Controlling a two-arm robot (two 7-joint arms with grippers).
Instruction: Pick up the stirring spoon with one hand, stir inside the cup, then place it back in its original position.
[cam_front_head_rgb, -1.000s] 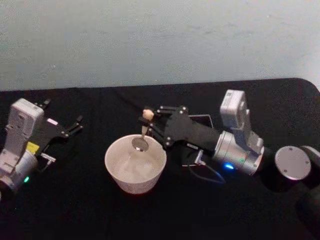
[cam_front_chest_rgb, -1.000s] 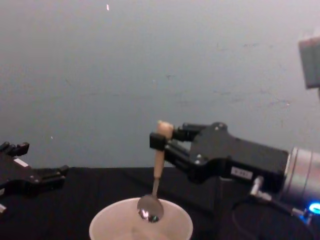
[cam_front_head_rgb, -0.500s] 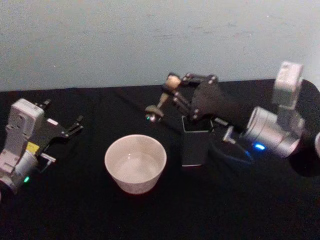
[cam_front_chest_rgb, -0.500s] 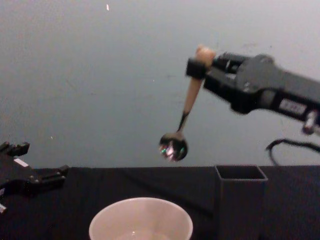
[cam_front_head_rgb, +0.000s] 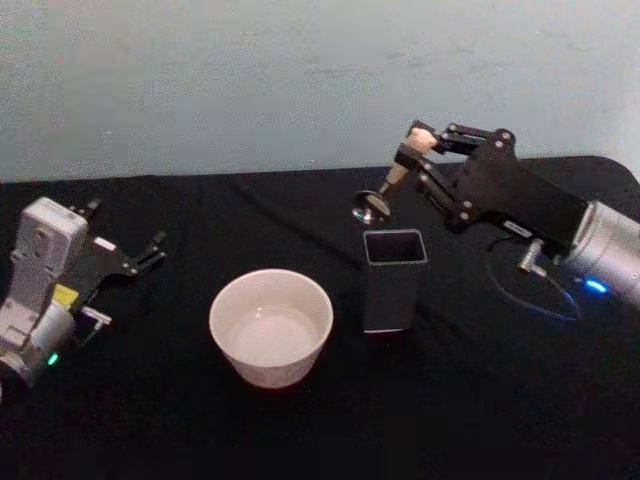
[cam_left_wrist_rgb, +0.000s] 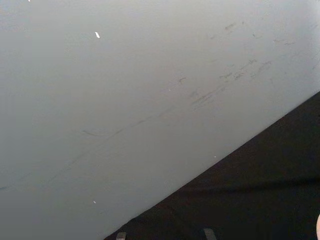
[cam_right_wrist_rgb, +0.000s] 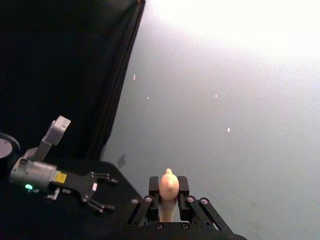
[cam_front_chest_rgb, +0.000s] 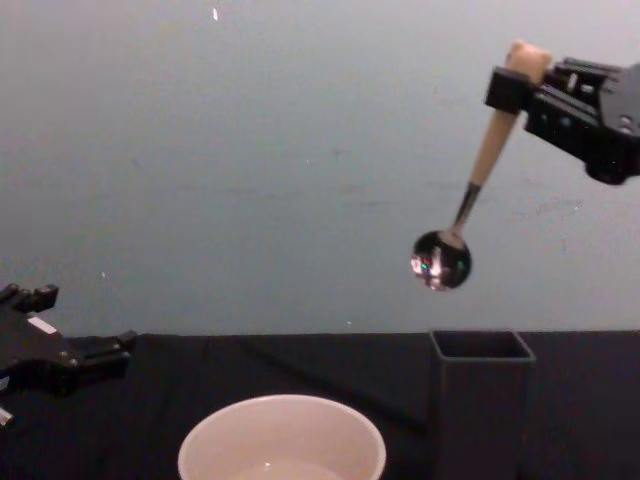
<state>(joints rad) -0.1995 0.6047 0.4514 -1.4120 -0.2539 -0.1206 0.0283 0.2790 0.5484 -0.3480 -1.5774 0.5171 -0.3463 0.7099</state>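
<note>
Pinching the spoon (cam_front_head_rgb: 392, 185) just below its bear-head knob, our right end effector (cam_front_head_rgb: 414, 148) hangs in the upper right of the head frame, well above the black worktop (cam_front_head_rgb: 150, 420). In the right wrist frame we see its two fingers (cam_right_wrist_rgb: 153, 192) pressed against either side of the pale handle, with the knob poking up between them. The spoon is tilted. In the chest frame its knob sits at the upper right, and the shiny bowl points down and left, in the air over the box (cam_front_chest_rgb: 480, 420) and clear of its open top.

The box stands upright at centre right of the head frame. We find the cup (cam_front_head_rgb: 268, 362) to its left, at lower centre, near the box but not touching it. We cannot tell what lies inside the cup.

Our left end effector (cam_front_head_rgb: 127, 232) sits at the left edge of the head frame, low over the worktop and well apart from the cup, with its fingers spread and nothing between them.
</note>
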